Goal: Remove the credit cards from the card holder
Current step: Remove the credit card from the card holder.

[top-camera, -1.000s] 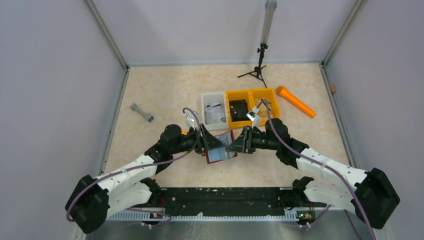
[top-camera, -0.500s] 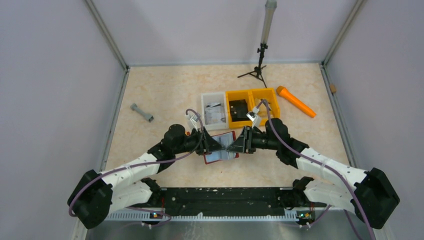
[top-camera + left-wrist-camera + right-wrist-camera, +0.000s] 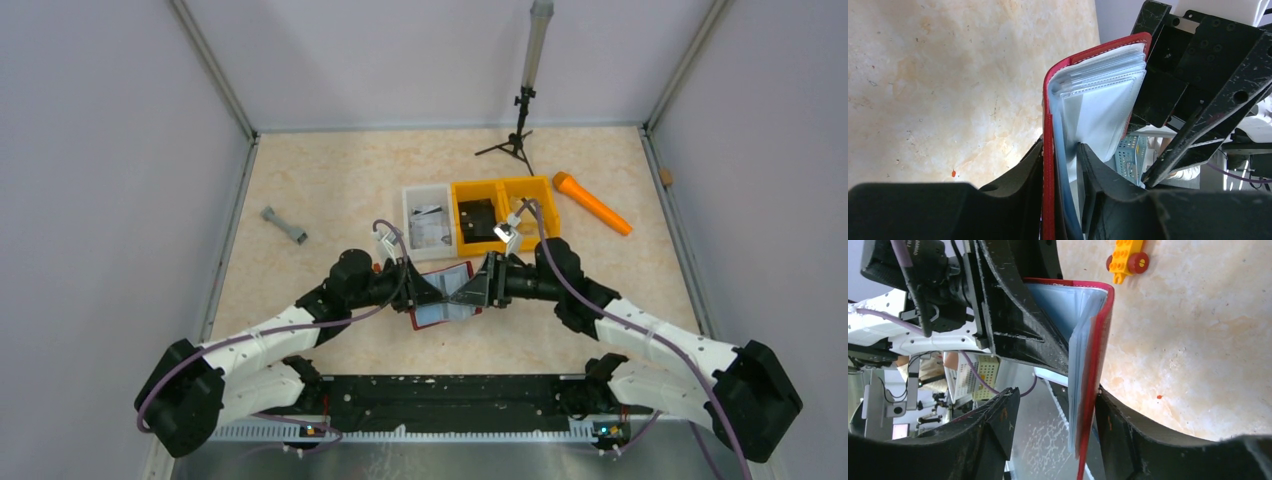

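The dark red card holder (image 3: pixel 443 296) hangs open between both grippers well above the table. In the left wrist view its red cover (image 3: pixel 1049 125) and pale pocket sleeves (image 3: pixel 1103 100) stand on edge. My left gripper (image 3: pixel 1060 175) is shut on that cover and the sleeves beside it. My right gripper (image 3: pixel 1053 415) is open, jaws wide apart. The holder's other red cover (image 3: pixel 1096 355) rests against its right finger (image 3: pixel 1113 415). The credit cards show only as pale layered edges in the sleeves. In the top view the left gripper (image 3: pixel 424 289) and the right gripper (image 3: pixel 478 286) meet at the holder.
A white bin (image 3: pixel 409 215) holding flat pale pieces with dark print and a yellow two-part bin (image 3: pixel 545 195) stand just behind the grippers. An orange stick (image 3: pixel 592 203), a grey dumbbell piece (image 3: pixel 284 225), a small tripod (image 3: pixel 517 130) and a yellow-and-red toy block (image 3: pixel 1126 255) are nearby.
My left arm has moved down slightly and the open holder has moved a little with it. The right arm has barely moved.
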`<action>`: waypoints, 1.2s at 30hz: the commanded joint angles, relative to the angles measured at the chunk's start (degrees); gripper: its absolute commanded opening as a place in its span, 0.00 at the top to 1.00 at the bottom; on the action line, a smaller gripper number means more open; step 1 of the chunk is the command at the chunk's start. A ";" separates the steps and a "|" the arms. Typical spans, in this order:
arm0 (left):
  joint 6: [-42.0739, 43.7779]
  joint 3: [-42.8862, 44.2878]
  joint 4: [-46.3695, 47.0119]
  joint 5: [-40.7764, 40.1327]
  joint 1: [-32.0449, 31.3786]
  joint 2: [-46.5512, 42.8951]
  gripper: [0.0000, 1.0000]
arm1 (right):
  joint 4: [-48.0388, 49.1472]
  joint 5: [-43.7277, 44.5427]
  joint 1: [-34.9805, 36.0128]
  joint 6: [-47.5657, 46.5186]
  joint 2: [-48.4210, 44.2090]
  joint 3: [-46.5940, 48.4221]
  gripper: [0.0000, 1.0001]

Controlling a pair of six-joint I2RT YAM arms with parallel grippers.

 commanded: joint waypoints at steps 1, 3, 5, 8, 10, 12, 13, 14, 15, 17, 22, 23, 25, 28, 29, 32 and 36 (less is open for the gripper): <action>-0.09 1.84 3.89 0.71 -0.54 -1.36 1.00 | 6.71 -2.09 0.74 1.56 -3.64 -0.13 0.40; -0.12 1.67 4.04 0.71 -0.55 -1.69 1.00 | 5.39 -1.68 0.66 1.27 -4.61 -0.17 0.40; -0.24 1.42 4.42 0.73 -0.47 -2.10 1.00 | 4.63 -1.39 0.38 1.11 -5.24 -0.46 0.44; -1.20 0.64 6.79 1.41 -0.41 -2.69 1.00 | 5.76 -1.96 -0.40 1.96 -6.19 -1.82 0.54; -2.00 0.18 8.34 2.11 -0.36 -2.87 1.00 | 7.07 -2.51 -0.85 2.81 -6.91 -2.85 0.56; -2.89 -0.17 9.50 2.89 -0.29 -3.00 1.00 | 8.35 -3.18 -1.42 3.68 -7.72 -3.81 0.56; -3.16 -0.26 10.03 3.26 -0.28 -2.97 1.00 | 9.14 -3.68 -1.72 4.25 -8.07 -4.32 0.56; -3.36 -0.38 10.46 3.56 -0.20 -2.92 1.00 | 10.56 -4.20 -2.12 5.11 -8.70 -5.07 0.56; -3.63 -0.52 10.77 3.75 -0.21 -2.95 1.00 | 11.52 -4.71 -2.43 5.75 -9.11 -5.62 0.56; -4.19 -0.75 11.94 4.22 -0.17 -2.97 1.00 | 11.99 -5.54 -3.17 6.45 -10.07 -6.38 0.55; -5.83 -1.32 14.72 5.29 0.08 -3.23 1.00 | 10.73 -5.99 -5.13 6.60 -12.41 -7.97 0.67; -6.01 -1.33 14.93 5.40 0.06 -3.23 1.00 | 10.88 -6.21 -5.52 6.75 -12.69 -8.27 0.67; -6.13 -1.23 15.07 5.54 0.03 -3.24 1.00 | 11.89 -6.94 -5.95 7.16 -12.97 -8.87 0.67; -6.47 -1.34 15.79 5.84 0.10 -3.05 1.00 | 13.70 -7.69 -6.31 8.03 -13.06 -9.56 0.79; -6.50 -1.34 15.95 5.95 0.12 -2.98 1.00 | 14.19 -7.90 -6.44 8.25 -13.05 -9.78 0.80; -6.11 -1.18 15.30 5.77 0.16 -2.97 1.00 | 18.12 -8.98 -6.72 9.90 -13.15 -10.81 0.75; -4.40 -0.06 11.63 5.35 0.09 -2.98 1.00 | 22.38 -9.85 -6.73 11.61 -13.24 -11.44 0.74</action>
